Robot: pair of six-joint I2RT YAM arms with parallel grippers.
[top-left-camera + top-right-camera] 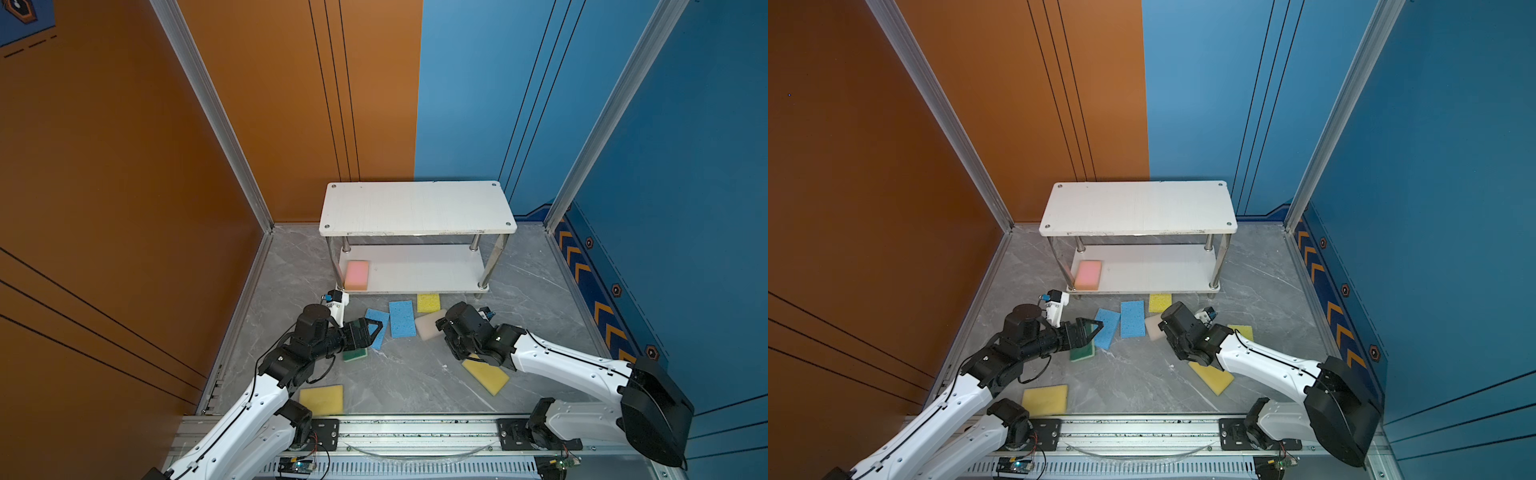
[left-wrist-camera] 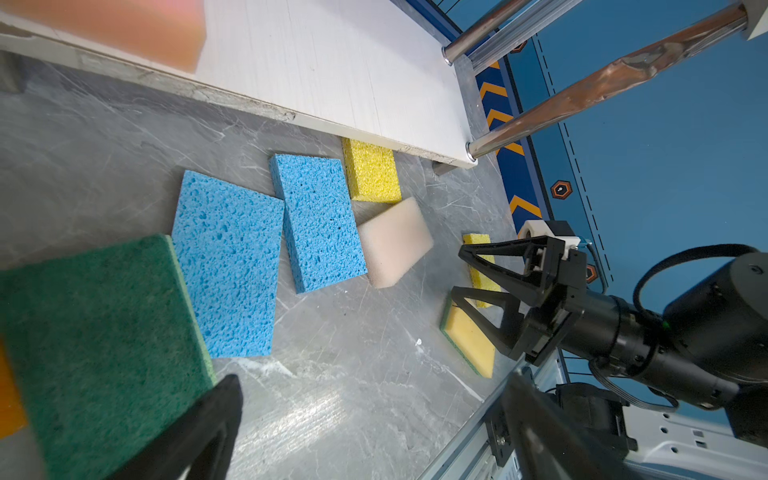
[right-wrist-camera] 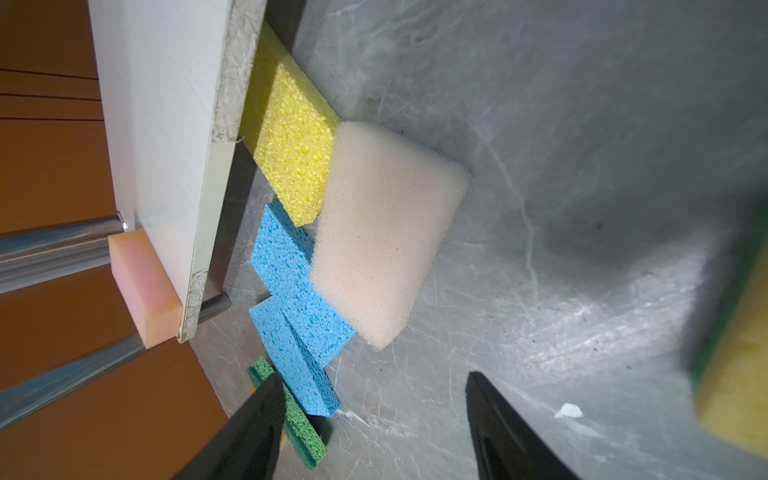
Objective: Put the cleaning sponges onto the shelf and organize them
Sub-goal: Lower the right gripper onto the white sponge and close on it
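The white two-tier shelf [image 1: 417, 208] stands at the back, with a pink sponge [image 1: 357, 275] at the left end of its lower board. On the floor in front lie two blue sponges [image 1: 402, 319], a yellow one [image 1: 428, 303], an off-white one [image 1: 428, 325] and a dark green one [image 1: 355, 354]. My left gripper [image 2: 374, 378] hangs open over bare floor beside the green sponge [image 2: 99, 345]. Facing the off-white sponge [image 3: 386, 232] and a little short of it, my right gripper [image 3: 372, 374] is open and empty.
Two more yellow sponges lie nearer the front, one on the left [image 1: 322, 400] and one under the right arm [image 1: 486, 376]. Another yellow sponge [image 1: 1241, 331] sits behind the right wrist. Metal frame posts and a front rail [image 1: 415, 432] bound the floor.
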